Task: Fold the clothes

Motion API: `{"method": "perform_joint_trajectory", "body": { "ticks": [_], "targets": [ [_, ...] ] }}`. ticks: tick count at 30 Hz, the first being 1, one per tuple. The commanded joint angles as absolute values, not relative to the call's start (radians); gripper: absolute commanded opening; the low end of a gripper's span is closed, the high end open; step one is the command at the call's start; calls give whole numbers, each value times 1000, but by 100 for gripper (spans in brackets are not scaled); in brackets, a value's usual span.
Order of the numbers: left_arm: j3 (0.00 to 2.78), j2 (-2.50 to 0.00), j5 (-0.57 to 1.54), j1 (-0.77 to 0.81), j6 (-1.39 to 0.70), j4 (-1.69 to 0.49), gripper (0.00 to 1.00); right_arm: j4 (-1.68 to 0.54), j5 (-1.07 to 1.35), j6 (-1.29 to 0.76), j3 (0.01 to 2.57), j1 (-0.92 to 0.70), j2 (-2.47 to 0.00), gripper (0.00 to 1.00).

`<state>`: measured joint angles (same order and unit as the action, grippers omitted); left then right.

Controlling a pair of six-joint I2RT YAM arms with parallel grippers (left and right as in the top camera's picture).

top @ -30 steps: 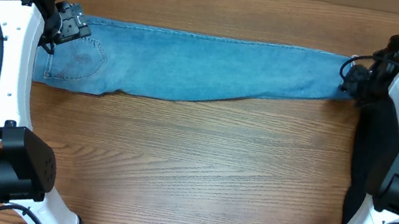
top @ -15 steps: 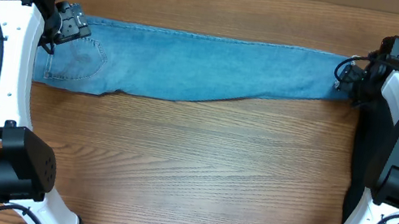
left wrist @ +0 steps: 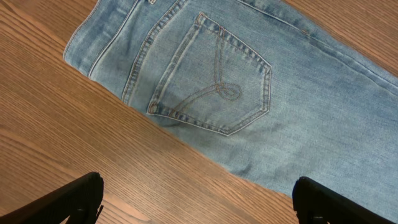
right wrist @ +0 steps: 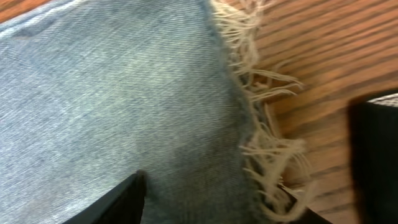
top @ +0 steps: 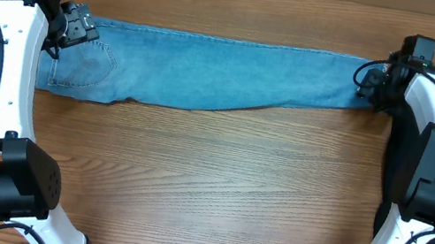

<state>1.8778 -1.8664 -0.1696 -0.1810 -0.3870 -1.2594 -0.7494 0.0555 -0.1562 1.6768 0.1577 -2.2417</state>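
Jeans (top: 217, 73) lie flat along the far side of the table (top: 214, 193), waist end left, frayed hem (right wrist: 261, 124) right. They look only one leg wide, so the legs seem to be stacked already (a lengthwise fold, judging by the outline). No crosswise fold shows, so hem to waist and the final tidy-up are left. The left gripper (top: 82, 26) hovers over the waist end by the back pocket (left wrist: 217, 87), jaws wide apart, holding nothing. The right gripper (top: 368, 80) is at the hem with jaws apart, one finger over denim, the other over wood, no pinch visible. Early to middle stage, I'd say.
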Motion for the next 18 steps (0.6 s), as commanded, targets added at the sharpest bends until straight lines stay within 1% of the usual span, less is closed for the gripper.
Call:
{"method": "perform_joint_trajectory", "body": {
  "ticks": [1,2,3,4,7,10,18],
  "targets": [
    [1876,-1870,-183,-183,-389,-1258,100,-756,106,-160,1667,142,-2289,45],
    [1876,-1870,-183,-183,-389,-1258,100,-756,104,-160,1667,142,-2290,39],
    [1876,-1870,-183,-183,-389,-1258,100,-757,95,-160,1666,142,-2289,19],
    [1876,-1870,-183,-183,-389,-1258,100,-754,79,-161,1666,149,-2289,4],
    [1876,-1870,-183,-183,-389,-1258,100,-756,15,-155,1686,157,-2289,4],
    [1876,-1870,-183,-183,-389,-1258,100,-769,16,-153,1703,165,-2275,4],
    [1876,-1870,-183,-183,-389,-1258,100,-801,11,-126,1703,242,-2116,4]
  ]
}}
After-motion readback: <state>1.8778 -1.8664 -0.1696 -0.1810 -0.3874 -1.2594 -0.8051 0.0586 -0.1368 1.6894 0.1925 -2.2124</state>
